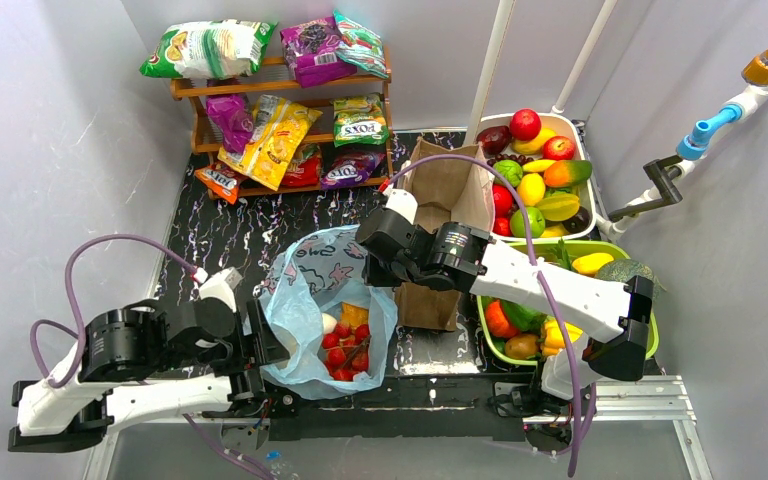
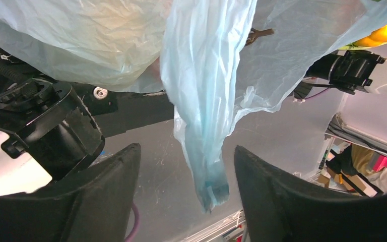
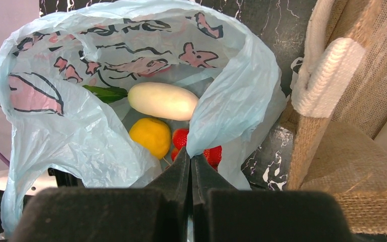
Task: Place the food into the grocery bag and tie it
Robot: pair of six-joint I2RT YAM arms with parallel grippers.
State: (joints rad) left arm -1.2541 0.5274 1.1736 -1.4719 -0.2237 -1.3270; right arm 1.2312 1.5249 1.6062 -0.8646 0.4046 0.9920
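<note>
The light-blue grocery bag (image 1: 310,290) stands open at the table's front middle. Inside it lie red strawberries (image 1: 346,350), an orange piece (image 1: 354,315) and a white piece (image 1: 328,322). The right wrist view shows the bag's printed wall (image 3: 80,70), a white oval piece (image 3: 164,101), a yellow fruit (image 3: 151,136) and strawberries (image 3: 212,154). My right gripper (image 1: 372,268) (image 3: 190,155) is shut on the bag's right rim. My left gripper (image 1: 263,345) (image 2: 185,151) is open at the bag's left side. A twisted bag handle (image 2: 201,101) hangs between its fingers.
A brown burlap bag (image 1: 447,195) (image 3: 363,101) stands just right of the grocery bag. A white bin (image 1: 572,125) and a green bin (image 1: 650,345) of fruit and vegetables are on the right. A wooden snack rack (image 1: 280,95) stands at the back.
</note>
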